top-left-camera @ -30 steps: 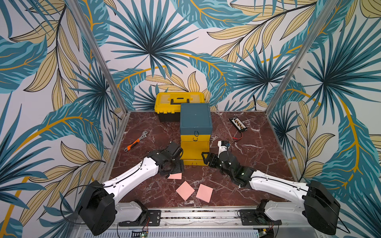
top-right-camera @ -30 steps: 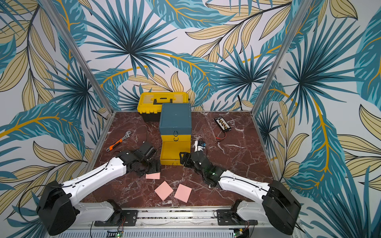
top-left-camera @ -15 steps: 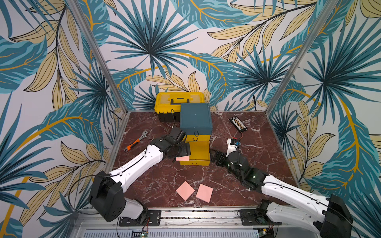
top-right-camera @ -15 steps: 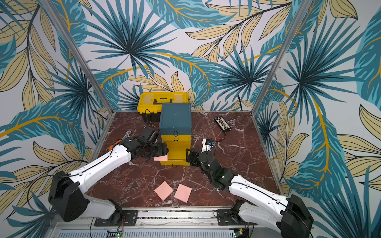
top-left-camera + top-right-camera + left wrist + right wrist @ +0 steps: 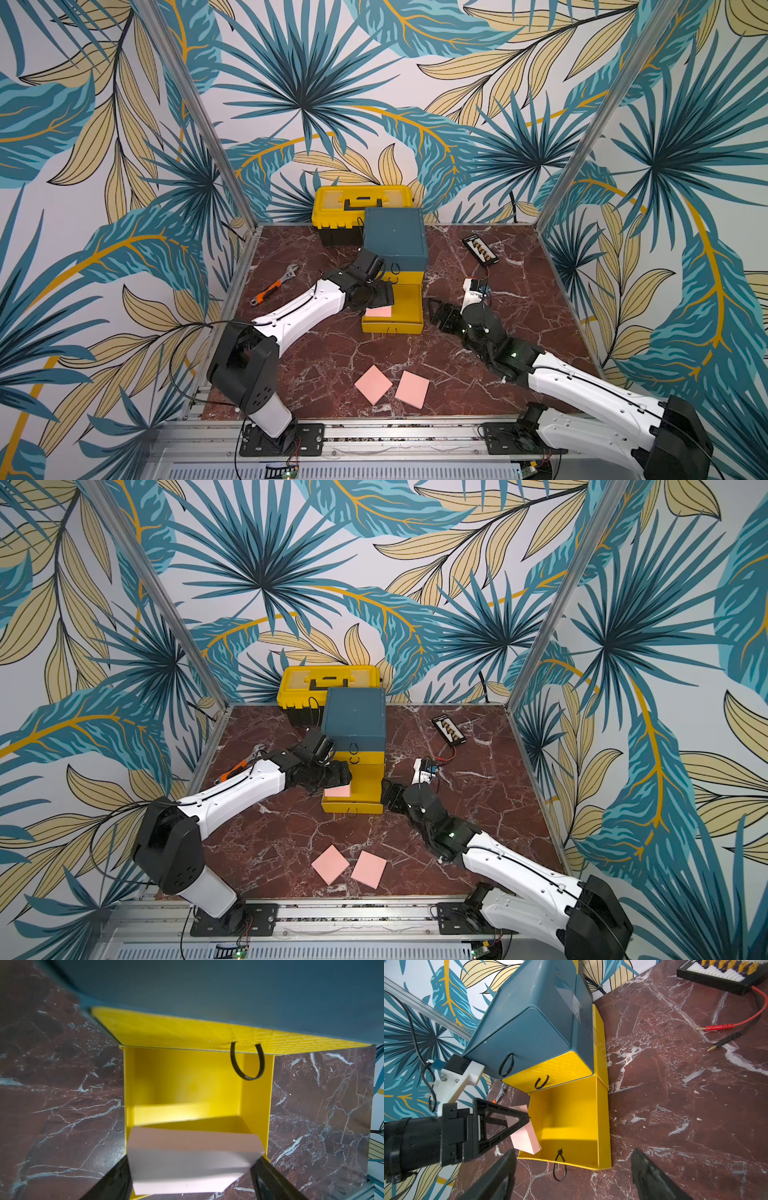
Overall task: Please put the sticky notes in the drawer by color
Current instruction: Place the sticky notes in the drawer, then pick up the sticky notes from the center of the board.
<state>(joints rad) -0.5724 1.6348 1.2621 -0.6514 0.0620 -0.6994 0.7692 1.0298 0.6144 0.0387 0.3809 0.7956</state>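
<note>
The left hand [image 5: 192, 1167] grasps 1 pink pad [image 5: 193, 1142], tilted down into the open bottom drawer [image 5: 257, 1093]; the right hand [image 5: 572, 1157] is spread, empty.

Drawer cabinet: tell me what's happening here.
The left arm holds a pink pad in its jaws, tilted over the open bottom drawer, not yet released. The right arm sits beside that drawer, jaws open and empty. Two more pink pads lie on the table.
</note>
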